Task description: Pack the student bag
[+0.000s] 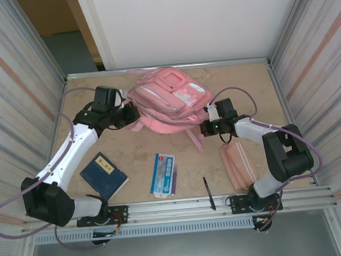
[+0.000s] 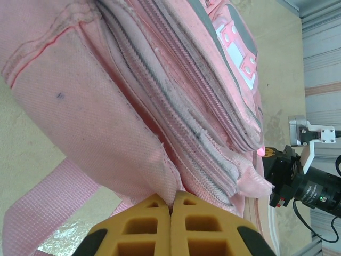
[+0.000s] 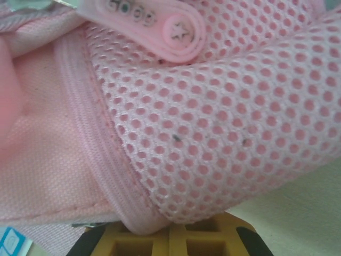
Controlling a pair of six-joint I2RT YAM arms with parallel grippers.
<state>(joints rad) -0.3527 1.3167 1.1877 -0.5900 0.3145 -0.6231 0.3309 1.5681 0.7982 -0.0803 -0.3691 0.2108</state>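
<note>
Left fingers [image 2: 139, 232]: pressed flat against each other (I see no gap), with the side seam of the bag [image 1: 165, 99] nipped at their tips.
Right fingers [image 3: 200, 240]: closed as well, their tips tucked under the bag's mesh panel [image 3: 240, 117] and its piping; the fabric lies over them.
Bag: lying on the desk [image 1: 256, 93] between the two sets of fingers and touching both, front pockets up. My left fingers are on one side of it and my right fingers on the opposite corner.
Patch [image 2: 237, 45]: white, on the bag's front, a little farther out than both sets of fingers, nearer the right.
Strap [image 2: 48, 208]: comes off the bag just beside the left fingers and lies on the desk.
Book [image 1: 103, 175]: blue, well back from the left fingers toward the arm bases, apart from the bag.
Packet [image 1: 162, 174]: white and blue, back from both sets of fingers, roughly midway between them.
Pen [image 1: 209, 193]: dark, well back from the right fingers (close to the near rail).
Pencil case [image 1: 238, 165]: pink, a little back from the right fingers.
</note>
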